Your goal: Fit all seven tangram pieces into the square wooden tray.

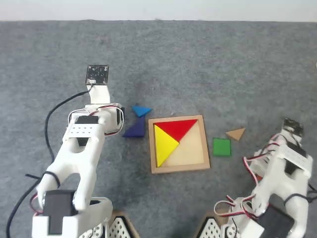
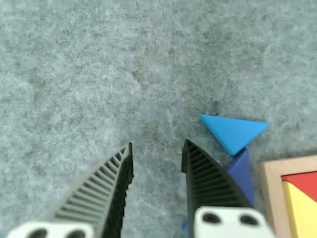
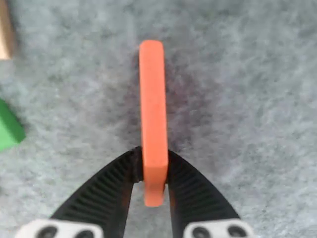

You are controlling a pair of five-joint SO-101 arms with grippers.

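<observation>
The right claw (image 3: 151,156) was clamped on an orange piece (image 3: 152,99), which stood on edge between the two black fingers, gripped at its near end with most of its length sticking out past the tips over the grey mat (image 3: 247,74); whether it touched the mat I could not tell. The right arm (image 1: 282,166) stood at the near right of the table, and a green square (image 1: 221,147) lay flat on the mat between it and the wooden tray (image 1: 179,169). A tan triangle (image 1: 236,133) lay just beyond the square, apart from it. The tray sat near the middle of the table with two pieces in it: a red triangle (image 1: 177,127) along the far side and a yellow triangle (image 1: 164,144) along the left side, their edges meeting; the near right part of the tray floor was bare. Just left of the tray lay a dark blue piece (image 1: 134,130), with a light blue triangle (image 1: 141,111) at its far end. The left arm (image 1: 81,148) reached out from the near left, and the left claw (image 2: 157,148) hung over bare mat with its fingers partly open and nothing between them, one finger (image 2: 208,178) just beside the dark blue piece.
</observation>
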